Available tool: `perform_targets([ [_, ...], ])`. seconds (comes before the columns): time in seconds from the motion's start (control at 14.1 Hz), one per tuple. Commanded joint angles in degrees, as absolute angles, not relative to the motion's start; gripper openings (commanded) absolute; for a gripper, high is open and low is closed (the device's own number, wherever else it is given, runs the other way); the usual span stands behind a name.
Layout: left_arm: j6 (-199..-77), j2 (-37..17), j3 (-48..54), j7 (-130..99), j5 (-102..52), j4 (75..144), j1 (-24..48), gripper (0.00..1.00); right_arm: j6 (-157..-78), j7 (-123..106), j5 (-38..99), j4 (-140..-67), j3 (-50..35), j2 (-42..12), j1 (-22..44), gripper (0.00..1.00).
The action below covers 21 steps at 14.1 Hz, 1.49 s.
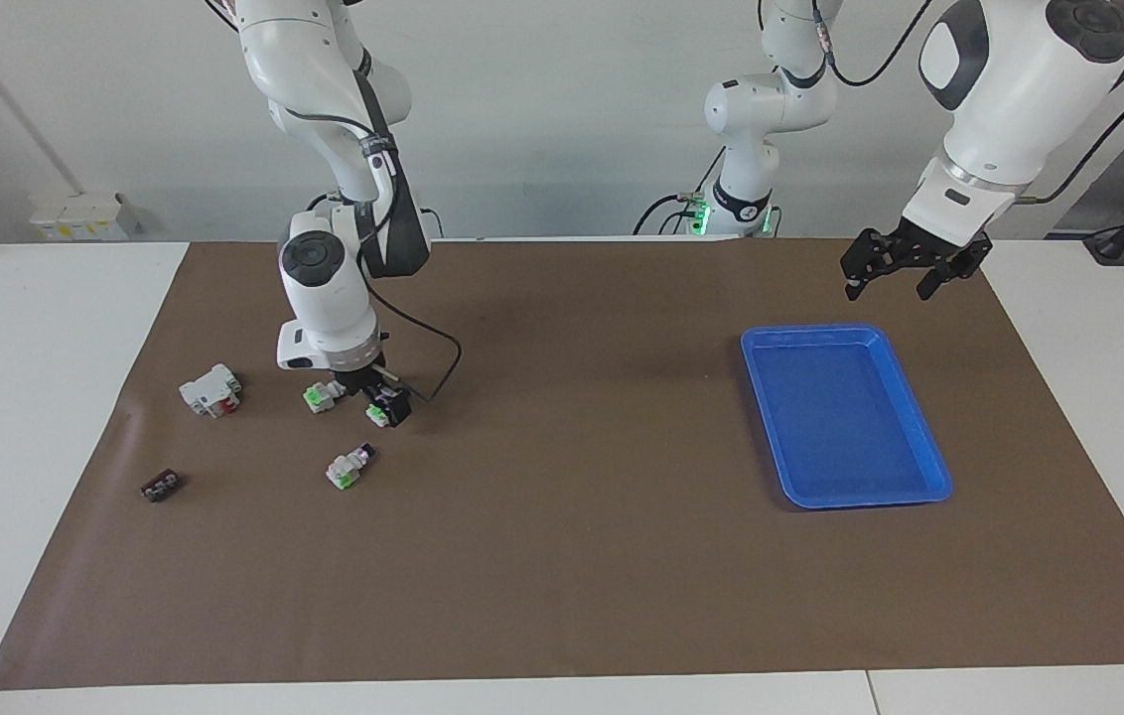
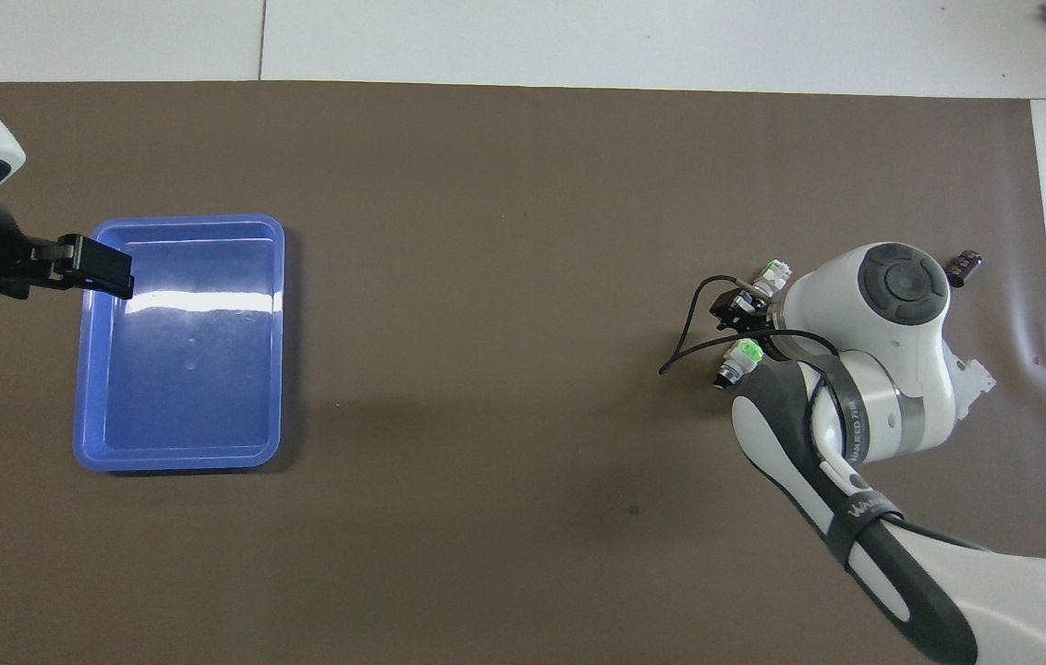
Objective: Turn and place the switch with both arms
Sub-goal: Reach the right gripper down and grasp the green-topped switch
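blue plastic tray [image 1: 931,452] at frame right holds nothing; right gripper [image 1: 385,405] hangs open over a green-and-white switch [image 1: 378,415]; left gripper [image 1: 895,273] hangs open.

The only lettering stands on the black strap [image 2: 860,480] wrapped round the right arm [image 2: 865,369], seen from overhead: white capitals that seem to read "WAKEED", followed by marks too small to make out. A second white mark on another strap cannot be read. No other text is legible.

Tray [image 1: 845,417] toward left arm's end, switches [image 1: 350,467] toward right arm's.
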<state>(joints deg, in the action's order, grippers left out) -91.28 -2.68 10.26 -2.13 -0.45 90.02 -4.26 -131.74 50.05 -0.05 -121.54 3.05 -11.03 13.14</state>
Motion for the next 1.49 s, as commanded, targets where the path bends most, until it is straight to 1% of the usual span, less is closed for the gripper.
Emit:
perform_targets([
  [0.0, -91.93, -0.88, 10.37, -2.02, -0.53, 92.11, -4.66, 1.0, -133.85, 51.5, 1.58, -124.28, 3.16, -9.75, 13.27, 1.0],
  [0.14, -91.93, -0.88, 10.37, -2.02, -0.53, 92.11, -4.66, 1.0, -136.4, 51.42, 1.67, -124.89, 3.16, -10.72, 13.1, 1.0],
  [0.36, -91.93, -0.88, 10.37, -2.02, -0.53, 92.11, -4.66, 1.0, -137.37, 51.24, 1.67, -126.82, 3.16, -10.81, 13.1, 0.99],
  [0.5, -91.93, -0.79, 10.37, -2.02, -0.53, 92.11, -4.75, 1.0, -138.07, 51.33, 1.67, -126.91, 3.25, -11.42, 13.1, 0.89],
  [0.57, -91.93, -0.79, 10.37, -2.02, -0.53, 92.11, -4.66, 1.0, -138.08, 51.24, 1.67, -126.91, 3.25, -11.77, 13.1, 0.73],
  [0.64, -91.93, -0.79, 10.37, -2.02, -0.53, 92.11, -4.66, 1.0, -138.08, 50.89, 1.67, -126.83, 3.25, -11.86, 13.1, 0.35],
  [0.71, -91.93, -0.79, 10.37, -2.02, -0.53, 92.11, -4.75, 1.0, -138.08, 50.63, 1.67, -126.83, 3.25, -11.87, 12.83, 0.0],
  [0.85, -91.93, -0.79, 10.37, -2.02, -0.53, 92.11, -4.66, 1.0, -137.82, 51.06, 1.67, -126.22, 3.25, -12.04, 11.69, 0.0],
  [0.93, -91.93, -0.79, 10.37, -2.02, -0.53, 92.11, -4.66, 1.0, -137.12, 51.85, 3.41, -124.64, 3.16, -12.65, 11.6, 0.0],
  [1.0, -91.93, -0.79, 10.37, -2.02, -0.53, 92.11, -4.66, 1.0, -134.93, 53.6, 9.26, -121.93, 3.25, -13.44, 11.51, 0.0],
  [1.07, -91.93, -0.79, 10.37, -2.02, -0.53, 92.11, -4.66, 1.0, -131.52, 54.05, 15.67, -119.12, 3.25, -13.62, 11.25, 0.0],
  [1.14, -91.93, -0.79, 10.37, -2.02, -0.53, 92.11, -4.66, 1.0, -127.48, 54.05, 18.6, -116.66, 3.25, -13.19, 11.42, 0.0],
  [1.28, -91.93, -0.79, 10.37, -2.02, -0.53, 92.11, -4.66, 1.0, -119.13, 57.11, 19.6, -112.17, 3.16, -11.18, 11.87, 0.0],
  [1.42, -91.93, -0.79, 10.37, -2.02, -0.53, 92.11, -4.66, 1.0, -110.7, 59.75, 26.32, -106.29, 2.99, -9.85, 12.21, 0.0],
])
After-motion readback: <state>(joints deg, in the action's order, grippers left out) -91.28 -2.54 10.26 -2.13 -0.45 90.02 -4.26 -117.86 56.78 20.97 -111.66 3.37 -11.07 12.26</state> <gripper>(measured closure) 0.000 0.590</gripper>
